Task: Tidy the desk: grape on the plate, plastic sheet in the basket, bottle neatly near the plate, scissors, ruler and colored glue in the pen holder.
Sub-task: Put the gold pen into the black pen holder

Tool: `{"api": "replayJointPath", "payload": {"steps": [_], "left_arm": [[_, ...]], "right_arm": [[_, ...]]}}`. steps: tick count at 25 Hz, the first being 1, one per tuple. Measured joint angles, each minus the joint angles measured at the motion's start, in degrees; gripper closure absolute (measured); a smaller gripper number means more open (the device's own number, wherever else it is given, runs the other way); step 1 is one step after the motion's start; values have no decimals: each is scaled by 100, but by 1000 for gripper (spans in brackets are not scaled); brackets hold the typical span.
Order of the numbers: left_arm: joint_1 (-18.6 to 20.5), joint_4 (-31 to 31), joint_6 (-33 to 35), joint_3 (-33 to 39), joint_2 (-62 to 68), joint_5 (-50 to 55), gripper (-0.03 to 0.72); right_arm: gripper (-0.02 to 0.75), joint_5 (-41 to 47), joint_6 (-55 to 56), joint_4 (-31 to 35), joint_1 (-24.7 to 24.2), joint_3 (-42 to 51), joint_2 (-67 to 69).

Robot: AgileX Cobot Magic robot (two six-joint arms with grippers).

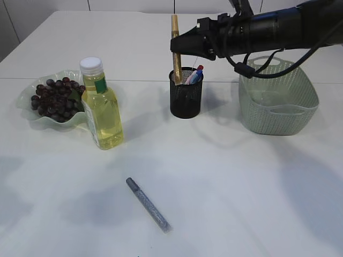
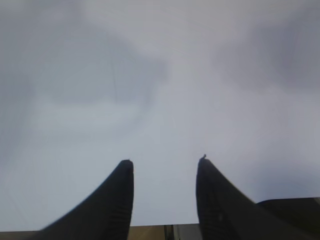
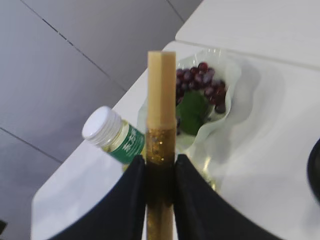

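right gripper [image 3: 160, 172]: clamped on the gold glitter glue pen [image 3: 161, 145], both dark fingers [image 3: 135, 200] pressed flat on its sides.
gold glue pen: upright between the jaws, plain tan cap end sticking well past the fingertips, glitter-filled part right at the pads. in the exterior view the pen [image 1: 175, 45] stands vertical, its lower end at the rim of the pen holder [image 1: 186, 99], on the holder's left side; can't tell if the tip is touching anything inside.
right arm [image 1: 268, 27]: reaches in from the right side of the exterior view, across the top of the basket [image 1: 278, 101].
pen holder: black mesh cup, directly under the right jaws; some coloured items [image 1: 195, 74] (blue, red, pale) already stand in it, too small to name.
left gripper [image 2: 165, 165]: jaws apart, nothing between them, only blurred pale table surface [image 2: 160, 75] ahead of the tips. not seen in the exterior view.
grey glue pen [image 1: 148, 205]: lies flat on the table, slanted, well apart from the right jaws, on the near side of the holder.
bottle [image 1: 102, 104]: yellow liquid, white cap, upright, just beside the plate [image 1: 32, 115]; beyond the right jaws in the wrist view, to the left of the held pen [image 3: 112, 135].
grapes [image 1: 53, 99]: dark bunch on the pale green wavy plate, beyond the held pen in the wrist view [image 3: 200, 82].
basket: pale green, under the right arm, well to the right of the holder; contents not clear.
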Motion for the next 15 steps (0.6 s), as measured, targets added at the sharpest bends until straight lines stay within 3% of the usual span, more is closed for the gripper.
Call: {"api": "replayJointPath", "payload": {"steps": [9,15], "left_arm": [[0,0,0,0,0,229,381],[0,0,0,0,0,248,381]], "right_arm": [[582,-1294,-3457,1476,0,-22,0],[582,-1345,-4042,1612,0,-520,382]]}}
